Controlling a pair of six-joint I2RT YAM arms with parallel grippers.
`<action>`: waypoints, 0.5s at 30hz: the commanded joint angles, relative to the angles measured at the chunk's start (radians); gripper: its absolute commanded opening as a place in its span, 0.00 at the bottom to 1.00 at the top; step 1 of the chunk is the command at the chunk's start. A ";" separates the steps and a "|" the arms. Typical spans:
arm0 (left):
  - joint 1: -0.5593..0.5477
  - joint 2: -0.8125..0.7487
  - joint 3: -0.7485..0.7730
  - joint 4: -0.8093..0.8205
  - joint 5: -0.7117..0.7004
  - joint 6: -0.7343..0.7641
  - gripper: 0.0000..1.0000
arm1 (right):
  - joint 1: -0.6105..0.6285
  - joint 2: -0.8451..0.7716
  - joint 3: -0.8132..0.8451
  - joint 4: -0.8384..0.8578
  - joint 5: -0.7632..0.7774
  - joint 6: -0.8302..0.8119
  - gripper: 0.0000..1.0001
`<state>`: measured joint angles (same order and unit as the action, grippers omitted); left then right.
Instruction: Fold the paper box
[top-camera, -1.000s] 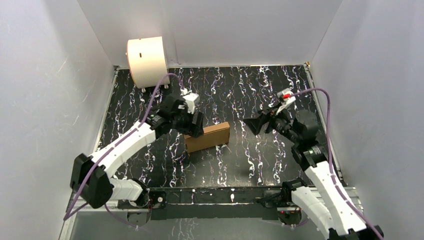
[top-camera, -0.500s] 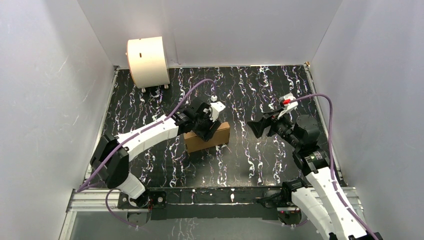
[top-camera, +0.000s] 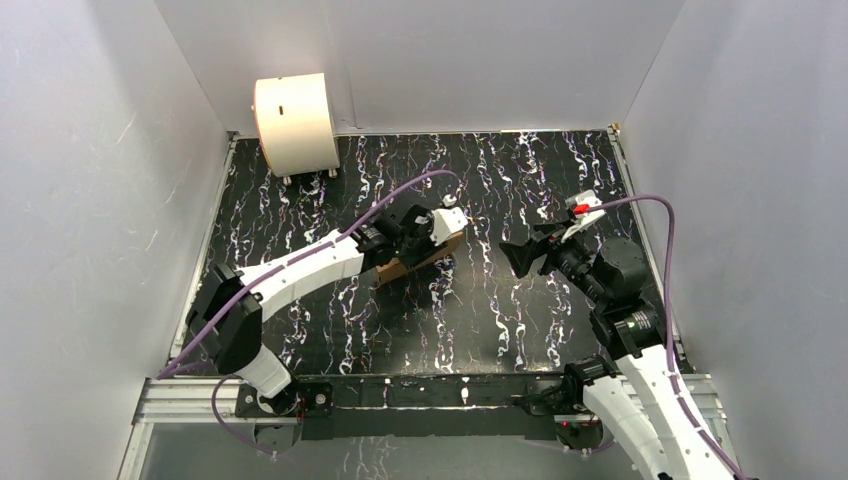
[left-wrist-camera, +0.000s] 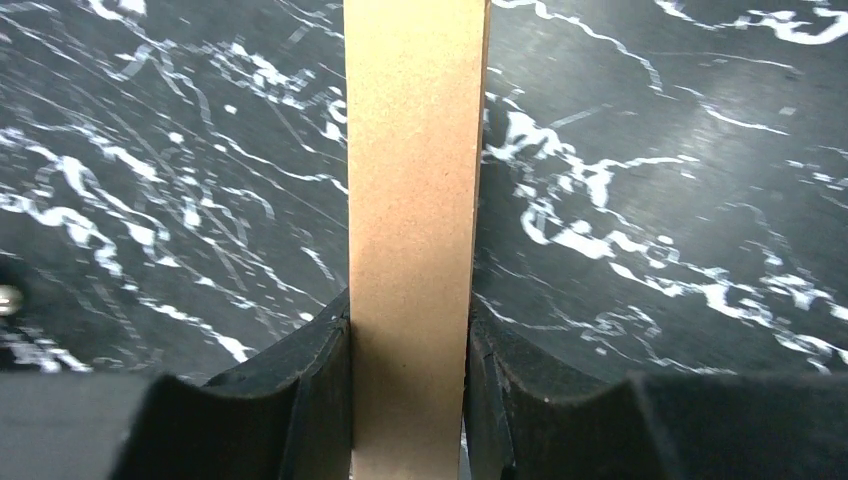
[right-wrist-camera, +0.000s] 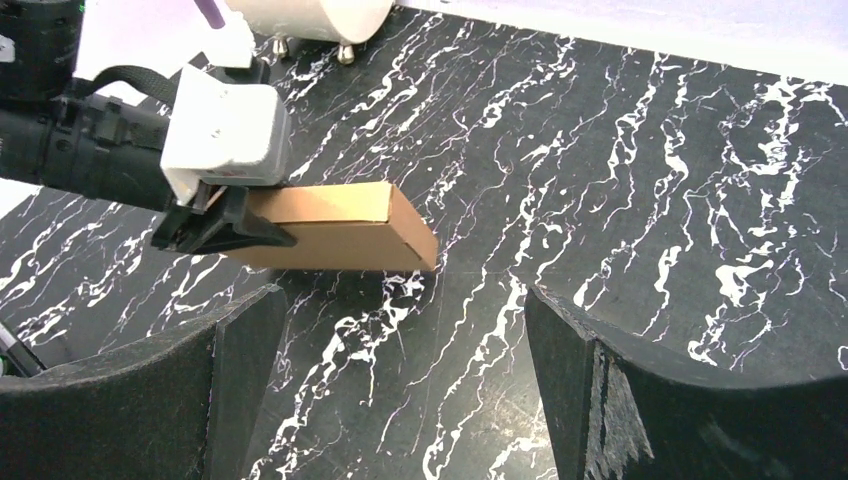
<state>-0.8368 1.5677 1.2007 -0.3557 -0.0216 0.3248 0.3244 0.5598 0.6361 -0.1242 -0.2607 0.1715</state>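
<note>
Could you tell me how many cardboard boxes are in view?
1: the plain brown cardboard box, near the middle of the black marbled table, clamped in the left hand. None seems hidden.

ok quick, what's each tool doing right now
Left tool: closed on the paper box, one finger pressed against each side.
Right tool: open, holding nothing.

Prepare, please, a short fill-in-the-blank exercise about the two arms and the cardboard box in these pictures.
The paper box is clamped between the ____ arm's fingers.
The right gripper stands ____, holding nothing.
The cream-white drum sits at the far ____ corner of the table.
Missing words: left; open; left.
</note>
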 joint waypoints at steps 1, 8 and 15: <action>-0.037 0.018 -0.013 0.173 -0.162 0.210 0.12 | -0.004 -0.032 -0.008 0.030 0.032 -0.011 0.99; -0.122 0.010 -0.321 0.608 -0.315 0.420 0.11 | -0.004 -0.051 0.005 -0.001 0.047 -0.014 0.99; -0.206 -0.042 -0.461 0.699 -0.336 0.395 0.22 | -0.004 -0.033 0.000 -0.003 0.044 -0.014 0.99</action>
<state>-1.0115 1.5604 0.7925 0.2787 -0.3485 0.7433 0.3244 0.5198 0.6312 -0.1509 -0.2295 0.1699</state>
